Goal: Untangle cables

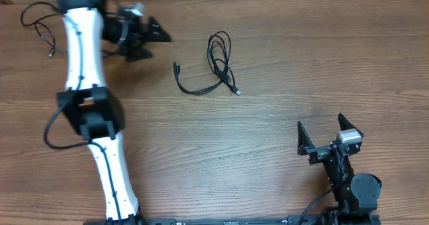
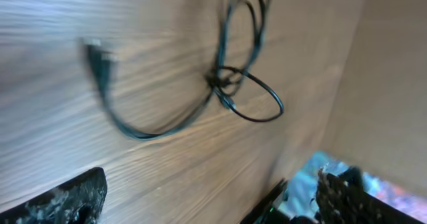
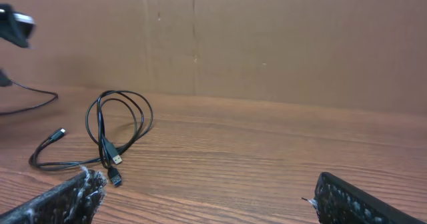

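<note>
Cables (image 1: 218,61) lie on the table (image 1: 268,185) toward the middle of its far edge, in loose loops that cross one another with plug ends trailing, so the untangling looks largely undone. The left gripper (image 1: 149,36) stands spread just left of them, touching nothing. The right gripper (image 1: 328,136) is also spread, well apart by the near right corner. A thin cord (image 1: 48,45) at the far left corner may be one already parted; I cannot tell.

The left wrist view is blurred. The cables (image 2: 247,101) lie beyond wide-apart fingers (image 2: 60,197), and none is pinched.

In the right wrist view, the cables (image 3: 120,127) rest far ahead of open fingers (image 3: 363,201), their strands crossing where the loops meet.
</note>
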